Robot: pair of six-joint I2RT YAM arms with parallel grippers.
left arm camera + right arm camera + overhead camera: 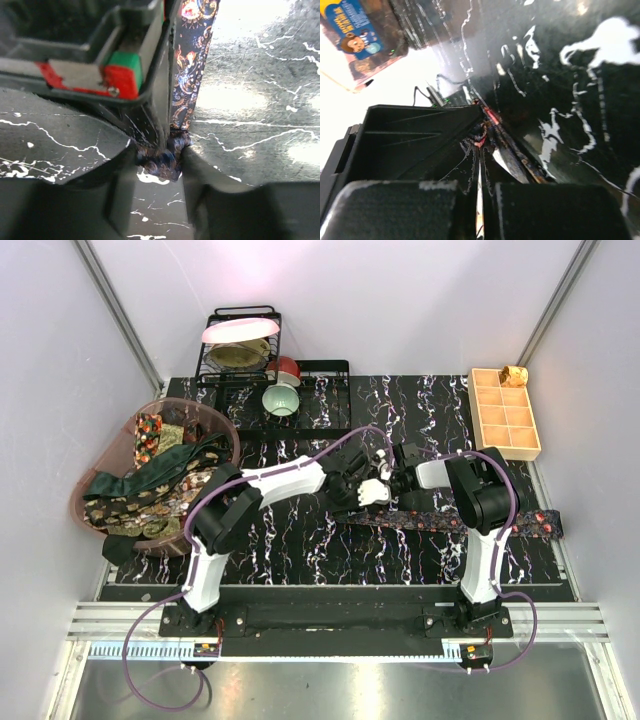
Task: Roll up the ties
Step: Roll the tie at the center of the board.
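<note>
A black, white-veined surface carries a round basket at the left, heaped with spare ties awaiting their turn. One dark patterned tie lies flat across the middle of the surface, running from the centre out to the right edge. Both arms meet over its left end. The right pincer is fully closed, and a thin edge of the fabric appears clamped between its pads. The left pincer stands partly open, its fingers on either side of a small, tight coil at the very tip of the tie. Both fingers seem to touch the coil, but whether they are squeezing it cannot be told. The step in hand looks like starting the roll, with nearly the whole length still unrolled. The next move probably calls for a firm hold on the coil, turning it toward the right while the strip is kept taut and straight.
</note>
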